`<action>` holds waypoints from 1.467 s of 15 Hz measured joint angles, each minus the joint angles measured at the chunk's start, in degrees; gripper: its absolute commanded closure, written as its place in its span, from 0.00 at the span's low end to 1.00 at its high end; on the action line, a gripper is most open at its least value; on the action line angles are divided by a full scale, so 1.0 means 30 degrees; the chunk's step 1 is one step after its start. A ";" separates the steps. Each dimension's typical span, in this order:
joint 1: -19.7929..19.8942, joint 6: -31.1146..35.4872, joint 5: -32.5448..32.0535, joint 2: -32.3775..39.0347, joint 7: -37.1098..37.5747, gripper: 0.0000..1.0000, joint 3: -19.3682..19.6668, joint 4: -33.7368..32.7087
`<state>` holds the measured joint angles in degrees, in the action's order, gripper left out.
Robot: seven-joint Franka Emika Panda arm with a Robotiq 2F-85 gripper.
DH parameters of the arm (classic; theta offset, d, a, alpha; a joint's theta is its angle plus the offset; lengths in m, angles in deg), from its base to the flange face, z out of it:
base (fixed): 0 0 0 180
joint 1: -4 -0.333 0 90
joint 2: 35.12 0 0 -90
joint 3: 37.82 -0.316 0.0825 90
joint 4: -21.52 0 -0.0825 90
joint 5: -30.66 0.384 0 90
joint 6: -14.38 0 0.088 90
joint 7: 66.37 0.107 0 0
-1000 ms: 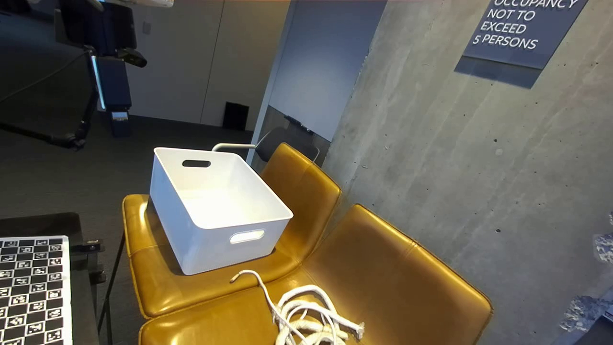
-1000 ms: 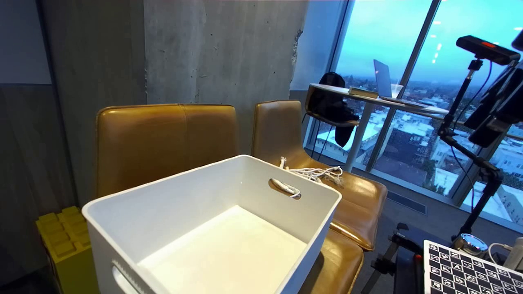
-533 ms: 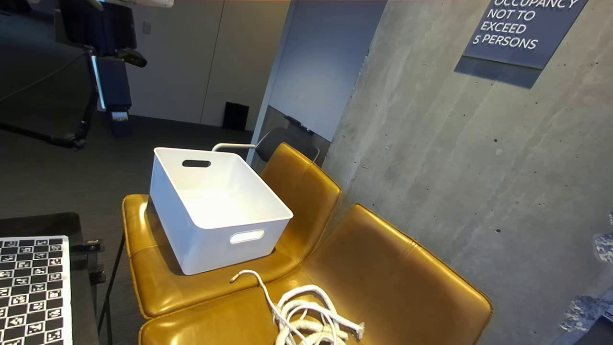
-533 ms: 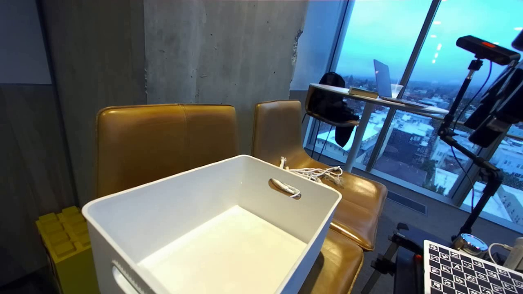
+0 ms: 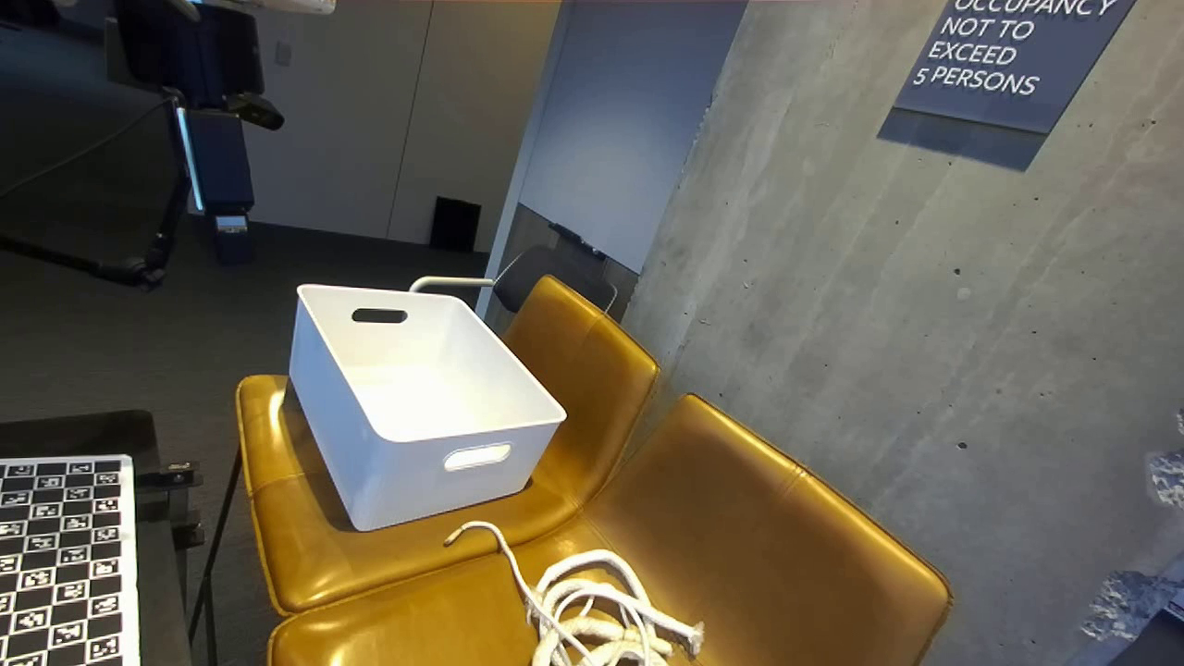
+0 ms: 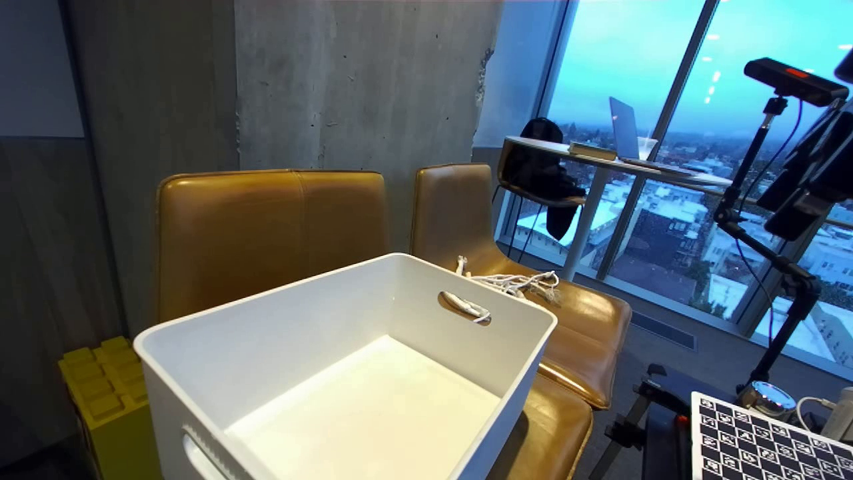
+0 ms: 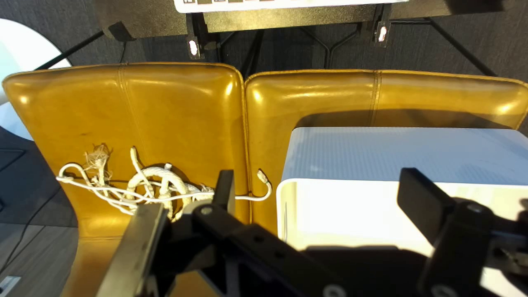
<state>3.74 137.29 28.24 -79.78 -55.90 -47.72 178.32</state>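
My gripper point(image 7: 317, 175) is open and empty in the wrist view, its two black fingers wide apart. It hangs over the left end of a white plastic box point(image 7: 371, 152), touching nothing visible. The box has handle slots, is empty, and stands on a tan leather chair; it shows in both exterior views point(image 5: 338, 435) point(image 6: 313, 303). A white rope point(image 7: 154, 170) lies in a loose tangle on the neighbouring chair seat point(image 7: 177, 107), left of the box and partly behind a finger. The rope also shows in both exterior views point(image 5: 601, 558) point(image 6: 510, 281). A dark hand shape point(image 5: 231, 239) hangs at the upper left in an exterior view.
A black table edge with a checkered marker board point(image 5: 65, 564) is opposite the chair backs. A concrete wall point(image 5: 832, 305) rises behind the chairs. A camera on a jointed stand point(image 6: 790, 80) is at the right. A yellow block-shaped box point(image 6: 116, 407) stands beside the chair.
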 measured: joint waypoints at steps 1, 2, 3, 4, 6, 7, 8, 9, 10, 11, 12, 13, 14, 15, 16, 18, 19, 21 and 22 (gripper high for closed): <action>0.0000 0.0000 0.0000 0.0000 0.0000 0.00 0.0000 0.0000; 0.0000 0.0000 0.0000 0.0000 0.0000 0.00 0.0000 0.0000; 0.0000 0.0000 0.0000 0.0000 0.0000 0.00 0.0001 0.0003; 0.0003 0.0000 -0.0005 0.0016 0.0000 0.00 0.0040 -0.0002; 0.0120 0.0093 -0.0138 0.0213 0.0000 0.00 0.0248 -0.0148; 0.0278 0.0314 -0.0267 0.0445 -0.0001 0.00 0.0413 -0.0295; 0.0514 0.0707 -0.0421 0.0799 -0.0014 0.00 0.0616 -0.0508; 0.0808 0.1224 -0.0625 0.1315 -0.0075 0.00 0.0904 -0.0815; 0.1099 0.1849 -0.0841 0.1915 -0.0218 0.00 0.1242 -0.1152; 0.1382 0.2513 -0.1005 0.2634 -0.0505 0.00 0.1658 -0.1541; 0.1607 0.3218 -0.1051 0.3444 -0.0960 0.00 0.2137 -0.1959; 0.1778 0.3975 -0.1053 0.4369 -0.1523 0.00 0.2692 -0.2423; 0.1907 0.4710 -0.1052 0.5351 -0.2073 0.00 0.3241 -0.2913; 0.2019 0.5410 -0.1027 0.6435 -0.2606 0.00 0.3794 -0.3463; 0.2079 0.6018 -0.0946 0.7571 -0.3061 0.00 0.4330 -0.4078; 0.2120 0.6984 -0.0547 0.9895 -0.3617 0.00 0.5253 -0.5444; 0.2135 0.7364 -0.0174 1.0981 -0.3649 0.00 0.5584 -0.6132; 0.2185 0.8222 0.0758 1.2830 -0.3604 0.00 0.5975 -0.7247; 0.2206 0.8702 0.1188 1.3556 -0.3559 0.00 0.6063 -0.7643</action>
<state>10.36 163.39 31.81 -39.11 -66.58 -29.53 155.39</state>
